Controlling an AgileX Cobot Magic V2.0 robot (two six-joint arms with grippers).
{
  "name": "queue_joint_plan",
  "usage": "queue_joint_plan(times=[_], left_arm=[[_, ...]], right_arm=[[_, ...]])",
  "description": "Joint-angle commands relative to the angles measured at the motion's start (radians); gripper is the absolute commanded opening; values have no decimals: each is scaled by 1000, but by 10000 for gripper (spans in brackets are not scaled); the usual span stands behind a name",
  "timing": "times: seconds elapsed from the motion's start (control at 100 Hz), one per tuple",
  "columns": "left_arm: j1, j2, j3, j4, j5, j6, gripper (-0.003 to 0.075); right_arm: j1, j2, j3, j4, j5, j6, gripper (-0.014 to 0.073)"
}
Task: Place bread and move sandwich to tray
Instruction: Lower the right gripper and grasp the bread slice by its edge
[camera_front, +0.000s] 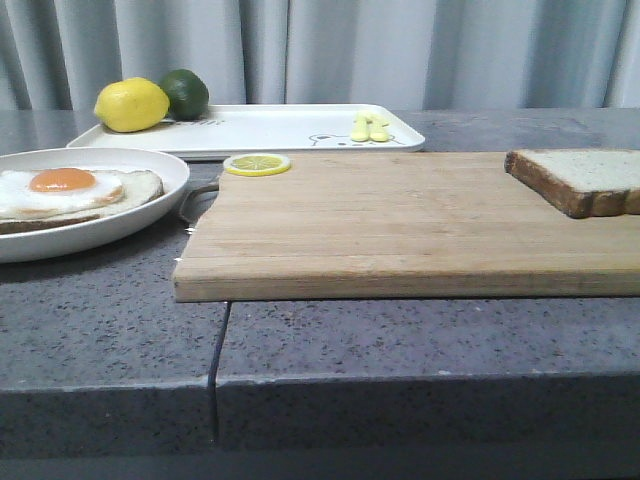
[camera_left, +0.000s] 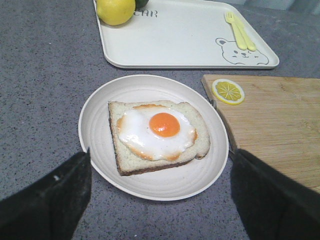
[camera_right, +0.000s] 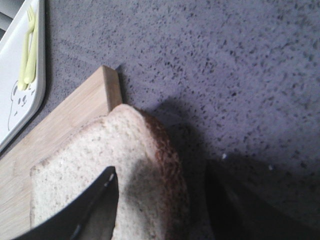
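Left gripper: two broad, matte black fingers with a soft, cloth-like surface. Right gripper: dark fingers, one edged by a smooth grey bevelled face

The bread, a thick pale slice with a dark brown crust, lies flat at my right on the far right end of a wooden board. The sandwich, a crusted slice topped with a fried egg, sits on a round white plate at my left. The white tray lies behind them.
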Motion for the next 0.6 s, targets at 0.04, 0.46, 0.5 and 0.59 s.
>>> queue_joint_plan(times=[0.04, 0.46, 0.5, 0.59], left_arm=[[-1, 12, -33, -29, -58, -7, 537], [-1, 12, -33, -29, -58, -7, 537], [-1, 12, -33, -29, -58, -7, 537], [-1, 12, -33, -29, -58, -7, 537]], right_arm=[[-9, -7, -30, 47, 82, -19, 407], [-9, 5, -30, 50, 111, -19, 407], [-9, 7, -30, 50, 112, -19, 407], [-9, 20, -30, 50, 122, -19, 405]])
